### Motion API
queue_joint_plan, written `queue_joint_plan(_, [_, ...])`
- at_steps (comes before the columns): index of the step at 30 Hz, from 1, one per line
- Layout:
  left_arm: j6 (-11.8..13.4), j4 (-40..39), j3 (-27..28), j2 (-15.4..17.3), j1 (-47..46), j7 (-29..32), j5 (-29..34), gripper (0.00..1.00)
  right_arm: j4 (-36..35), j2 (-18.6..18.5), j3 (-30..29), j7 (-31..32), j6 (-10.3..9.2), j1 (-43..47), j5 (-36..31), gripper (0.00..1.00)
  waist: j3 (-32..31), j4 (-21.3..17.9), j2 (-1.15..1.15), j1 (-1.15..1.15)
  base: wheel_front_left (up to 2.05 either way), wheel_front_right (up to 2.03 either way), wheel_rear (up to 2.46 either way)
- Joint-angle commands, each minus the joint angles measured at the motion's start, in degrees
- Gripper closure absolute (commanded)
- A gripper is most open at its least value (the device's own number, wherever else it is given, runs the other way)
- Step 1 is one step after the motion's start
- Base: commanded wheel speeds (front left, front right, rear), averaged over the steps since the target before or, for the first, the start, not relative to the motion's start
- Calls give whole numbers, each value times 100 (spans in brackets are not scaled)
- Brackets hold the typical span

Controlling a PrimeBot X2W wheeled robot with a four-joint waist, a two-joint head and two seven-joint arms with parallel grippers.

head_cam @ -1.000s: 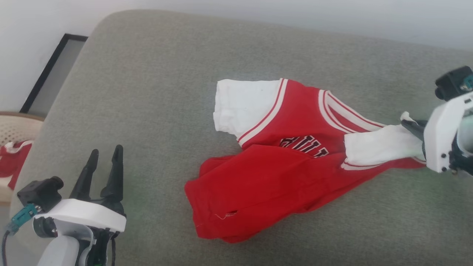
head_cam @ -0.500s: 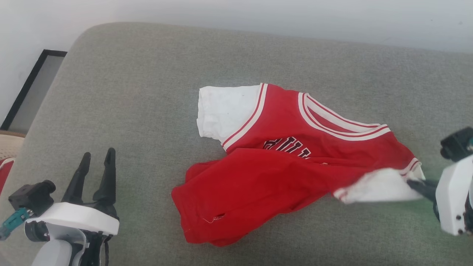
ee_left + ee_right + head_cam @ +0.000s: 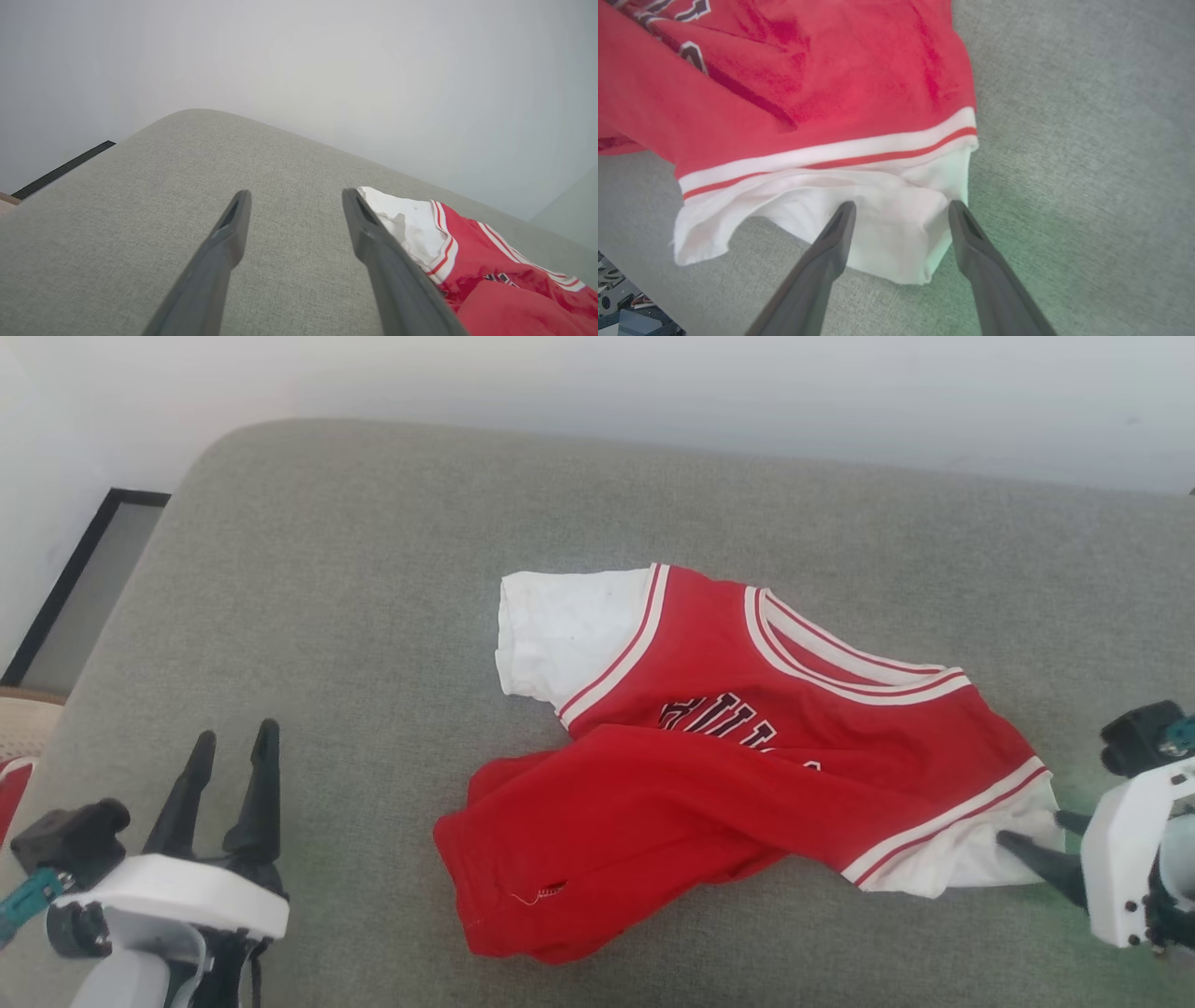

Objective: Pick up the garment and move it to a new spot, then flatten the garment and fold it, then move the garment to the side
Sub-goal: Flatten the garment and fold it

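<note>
1 rumpled garment (image 3: 747,793) on gray cushion (image 3: 327,616)

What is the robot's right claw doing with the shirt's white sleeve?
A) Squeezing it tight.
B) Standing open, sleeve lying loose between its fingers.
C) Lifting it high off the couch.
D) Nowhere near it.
B: the right gripper has its two dark fingers spread apart, and the white sleeve of the garment lies slack on the grey cushion between them.
</note>
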Motion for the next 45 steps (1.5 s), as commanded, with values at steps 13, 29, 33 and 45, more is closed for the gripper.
queue_joint_plan(13, [176, -192, 100, 79, 491, -18, 19, 0, 146, 778, -1254, 669, 0, 391, -667, 0, -357, 43, 0, 0, 0, 0, 0])
queue_joint_plan(29, [189, -380, -3, 41, 512, 3, -31, 0, 164, 1955, -2181, 1262, 0, 568, -2227, 0, -202, 294, 0, 0, 0, 0, 0])
queue_joint_plan(33, [167, -337, -29, 30, 422, -3, -31, 0, 624, 2085, -2087, 1252, 0, 389, -2377, 0, -115, 364, 0, 0, 0, 0, 0])
queue_joint_plan(45, [114, -217, 22, 12, 346, -31, -45, 0, 815, 1627, -1690, 1152, -7, -23, -2418, 100, -30, 416, 0, 0, 0, 0, 0])
